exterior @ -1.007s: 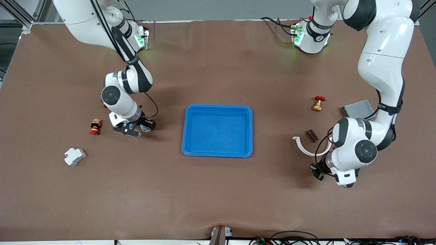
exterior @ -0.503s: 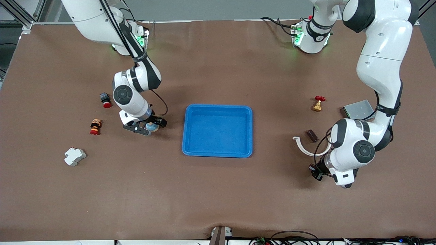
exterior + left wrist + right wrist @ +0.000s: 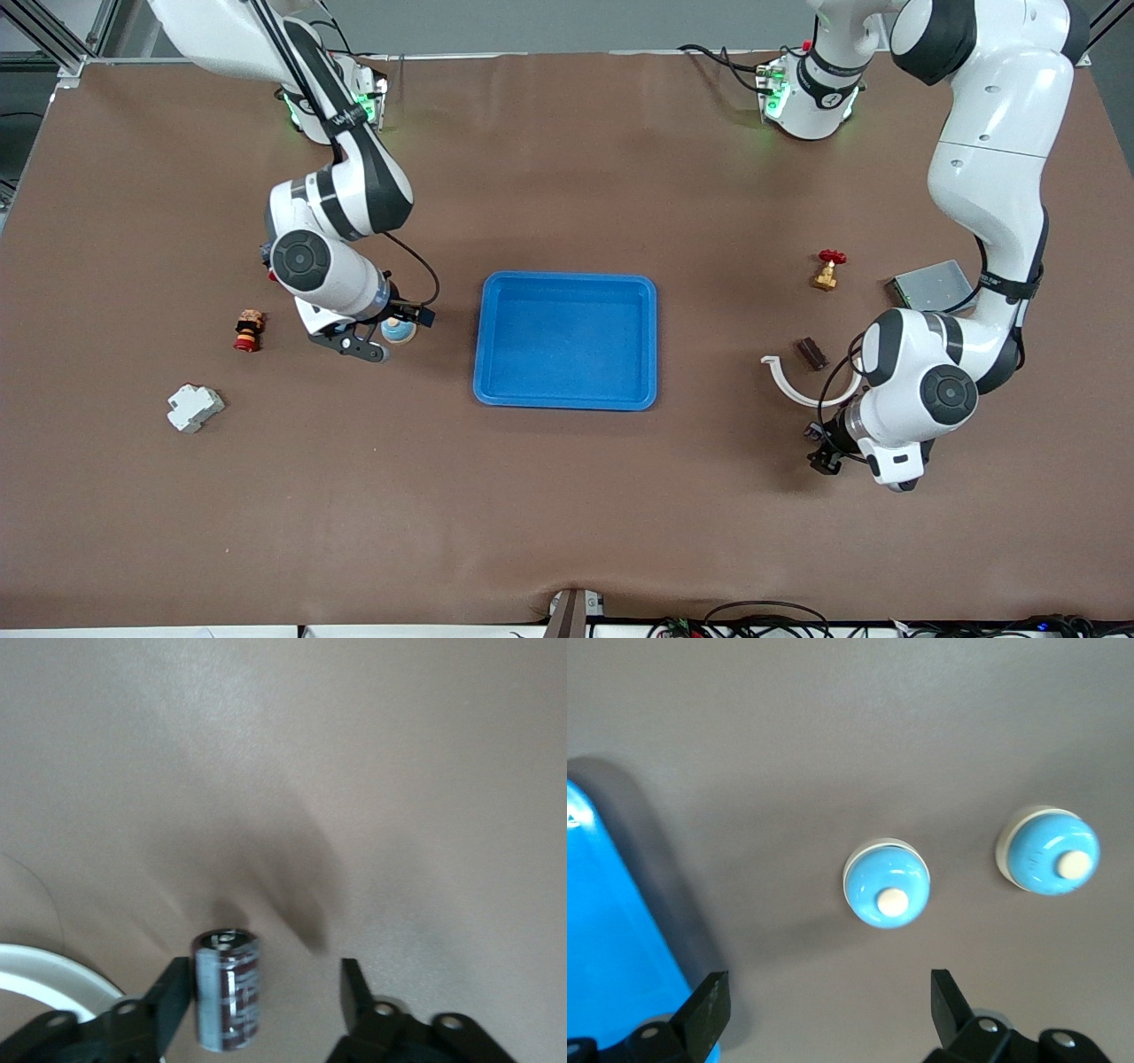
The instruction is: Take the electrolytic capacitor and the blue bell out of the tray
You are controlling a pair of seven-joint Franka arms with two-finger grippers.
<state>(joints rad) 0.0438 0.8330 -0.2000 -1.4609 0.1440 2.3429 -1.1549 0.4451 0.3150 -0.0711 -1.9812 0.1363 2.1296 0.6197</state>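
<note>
The right gripper [image 3: 390, 335] is hanging low over the bench [image 3: 567, 514], in the middle band of the front frame toward the right arm's end. Its jaws are standing wide apart and gripping nothing. The blue bell [image 3: 398, 330] is sitting on the bench beneath them, beside the blue tray [image 3: 567, 277] at the frame's centre. The right wrist view is showing two such blue domes side by side, the front view only one. The left gripper [image 3: 266, 997] is hovering in the lower half of the front frame, toward the left arm's end. Its jaws are also spread, and the capacitor [image 3: 227, 1001] is lying on its side between them, close against one finger [image 3: 173, 992] and apart from the other. A white curved piece [image 3: 793, 385] is lying just above it in the frame.
</note>
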